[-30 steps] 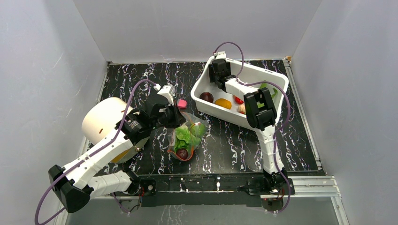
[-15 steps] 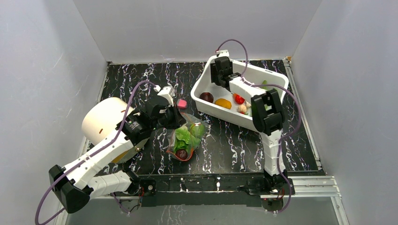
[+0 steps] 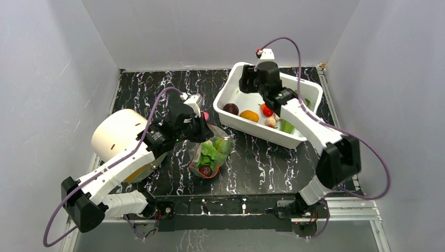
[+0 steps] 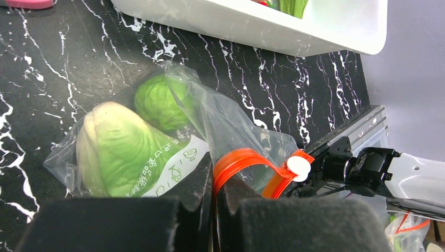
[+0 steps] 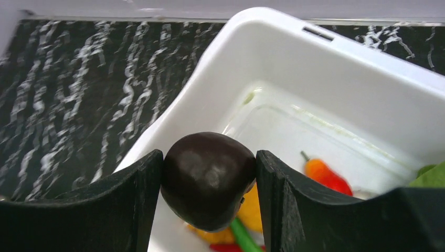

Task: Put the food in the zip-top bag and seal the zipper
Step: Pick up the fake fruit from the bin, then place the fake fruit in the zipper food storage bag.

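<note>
The zip-top bag lies mid-table holding a pale-green cabbage, a green ball and a dark purple round. My left gripper is shut on its orange-red zipper at the mouth's far end. Held over the far left end of the white tub, my right gripper is shut on another dark purple round. In the tub lie a further purple round, an orange piece, a red-orange pepper, garlic and green pods.
A white cylinder stands at the table's left, close behind my left arm. A small pink thing lies just beyond the left gripper. The tub's rim runs diagonally right of the bag. Grey walls enclose the table.
My right gripper has risen out of the tub with the purple round between its fingers, and its elbow has swung out to the right. The left gripper shifted slightly right with the zipper.
</note>
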